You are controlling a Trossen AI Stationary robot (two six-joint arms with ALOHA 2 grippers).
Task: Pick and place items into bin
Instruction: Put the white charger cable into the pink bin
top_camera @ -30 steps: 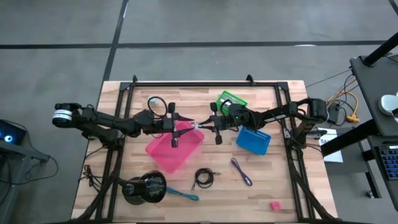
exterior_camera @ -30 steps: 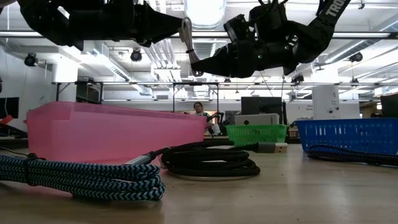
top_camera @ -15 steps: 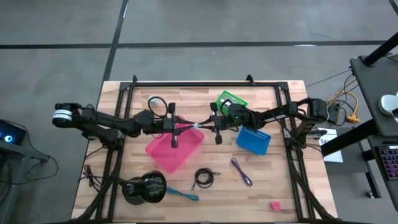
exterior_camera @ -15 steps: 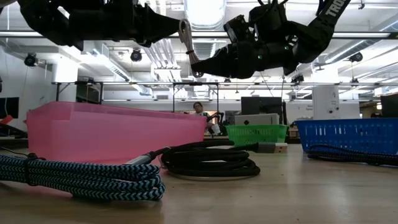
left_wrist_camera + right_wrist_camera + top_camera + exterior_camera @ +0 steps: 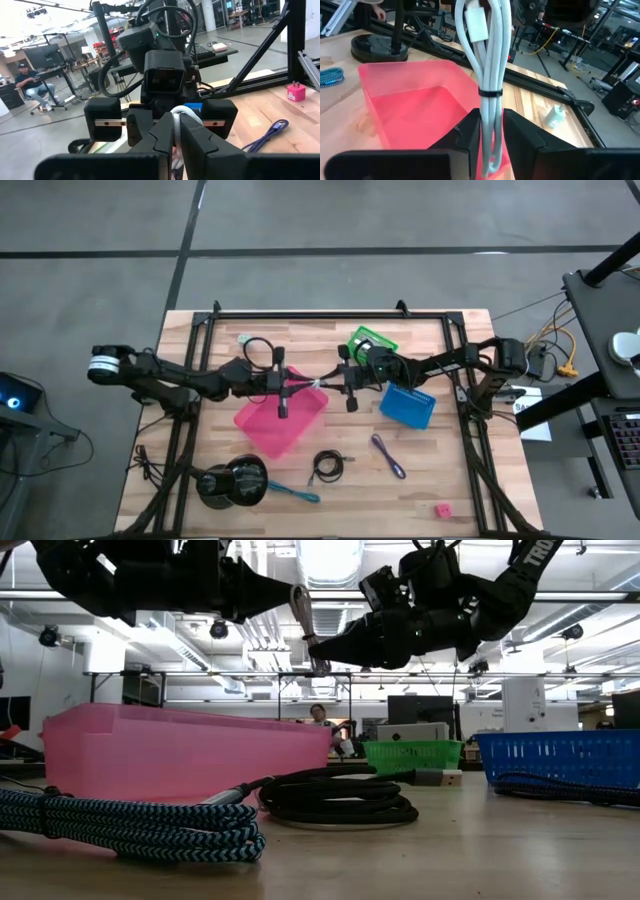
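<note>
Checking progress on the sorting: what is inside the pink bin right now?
The pink bin looks bare inside where visible. The white cord hangs above it between both grippers, hiding part of the bin's floor.

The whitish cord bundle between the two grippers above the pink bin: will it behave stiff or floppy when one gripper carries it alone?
Probably semi-floppy. The whitish cord bundle is folded into several strands cinched by one tie, so it should hold together rather than unravel. It likely weighs little, as the left gripper pinches only one end and the right gripper is letting go. Its loops may sag and swing over the pink bin.
</note>
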